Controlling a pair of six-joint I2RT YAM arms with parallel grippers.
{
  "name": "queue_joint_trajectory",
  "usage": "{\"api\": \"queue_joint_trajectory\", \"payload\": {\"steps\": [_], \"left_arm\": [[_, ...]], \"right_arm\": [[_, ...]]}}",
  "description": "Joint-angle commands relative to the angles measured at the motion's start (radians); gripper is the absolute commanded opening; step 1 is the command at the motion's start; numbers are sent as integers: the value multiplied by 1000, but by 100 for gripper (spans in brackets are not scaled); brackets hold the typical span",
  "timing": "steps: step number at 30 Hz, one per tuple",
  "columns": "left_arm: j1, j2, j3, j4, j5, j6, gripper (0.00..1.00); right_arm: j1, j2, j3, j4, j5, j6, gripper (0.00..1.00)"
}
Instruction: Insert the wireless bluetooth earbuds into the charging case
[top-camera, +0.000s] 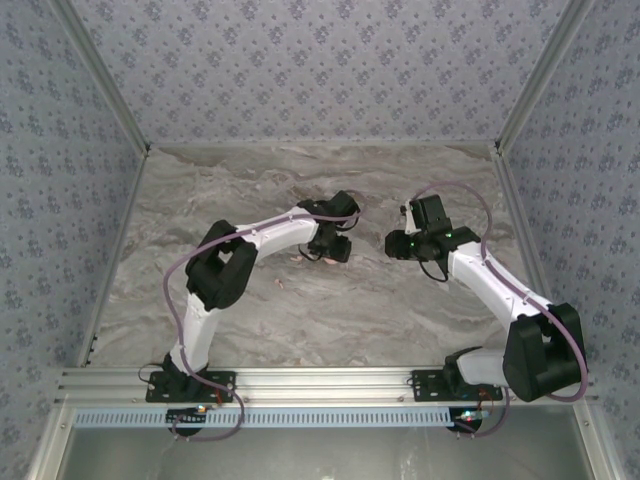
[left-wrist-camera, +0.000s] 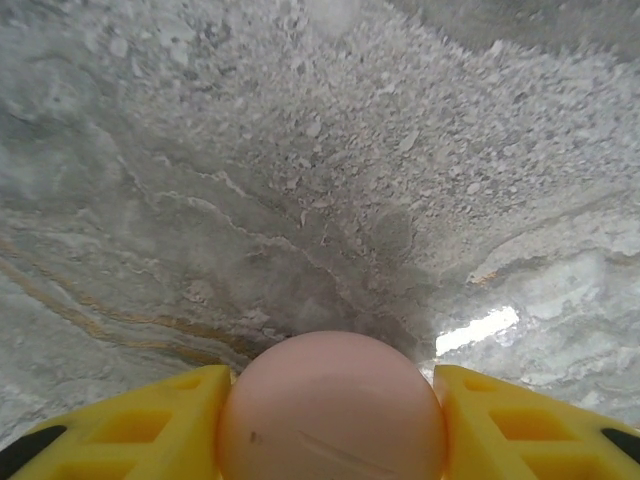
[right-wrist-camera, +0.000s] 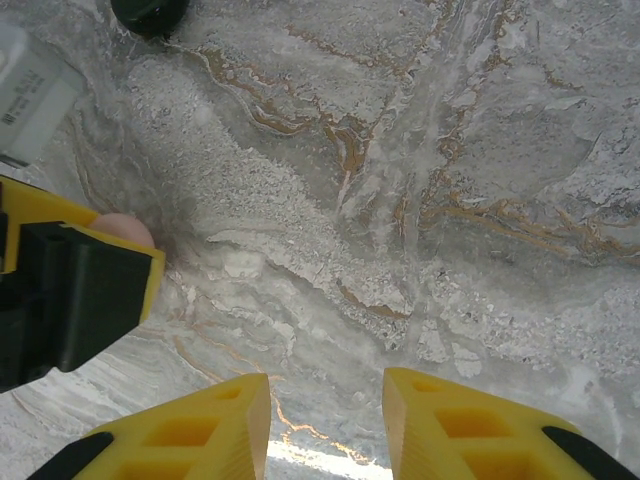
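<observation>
A pale pink rounded charging case (left-wrist-camera: 330, 400) sits between the yellow fingers of my left gripper (left-wrist-camera: 330, 425), which is opening just above the marble table. In the top view the left gripper (top-camera: 337, 248) and the right gripper (top-camera: 396, 243) face each other near the table's middle, a short gap apart. My right gripper (right-wrist-camera: 327, 425) is open, with only bare table between its fingers. In the right wrist view the pink case (right-wrist-camera: 125, 228) peeks out behind the left gripper's finger (right-wrist-camera: 95, 290). Two tiny pale pink bits, probably earbuds (top-camera: 298, 258), lie just left of the left gripper.
A black rounded thing (right-wrist-camera: 150, 12) lies at the top edge of the right wrist view. The marble table (top-camera: 330, 190) is walled by patterned panels at the back and both sides. The aluminium rail (top-camera: 320, 385) with the arm bases runs along the near edge.
</observation>
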Motion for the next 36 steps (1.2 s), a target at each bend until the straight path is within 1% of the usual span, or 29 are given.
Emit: {"api": "queue_joint_trajectory", "payload": {"steps": [1, 7, 9, 11, 13, 17, 21, 23, 24, 26, 29, 31, 32, 33, 36], "left_arm": [[-2, 20, 30, -7, 10, -19, 51], [-2, 31, 26, -7, 11, -25, 55], [-1, 23, 18, -7, 11, -26, 60], [-3, 3, 6, 34, 11, -25, 65], [0, -18, 2, 42, 8, -19, 68], [11, -65, 10, 38, 19, -2, 69], [42, -135, -14, 49, 37, 14, 68], [65, -163, -29, 51, 43, 22, 66], [77, -172, -36, 50, 43, 25, 63], [106, -185, -56, 50, 53, 26, 54], [139, -189, -89, 61, 72, 30, 47], [154, -186, -108, 66, 76, 33, 43], [159, -184, -119, 72, 79, 33, 38], [164, -181, -130, 78, 83, 33, 35], [175, -170, -153, 100, 100, 37, 29]], "right_arm": [[-8, 12, -2, -2, -20, 1, 36], [-5, 22, -1, -6, -29, 3, 36], [-5, 25, -1, -6, -29, 2, 37], [-6, 27, 0, -4, -36, 0, 37], [-5, 30, 1, -6, -40, -1, 37], [-6, 38, -5, 4, -51, -2, 37], [-4, 72, 1, 11, -95, -8, 37], [7, 98, 7, 16, -118, -8, 36], [13, 111, 9, 19, -127, -8, 35], [28, 142, 15, 32, -143, -2, 32], [56, 188, 26, 59, -161, 16, 28], [74, 224, 34, 81, -178, 30, 26], [84, 243, 41, 90, -185, 36, 24], [96, 268, 51, 93, -187, 42, 22], [126, 332, 82, 104, -191, 54, 18]]}}
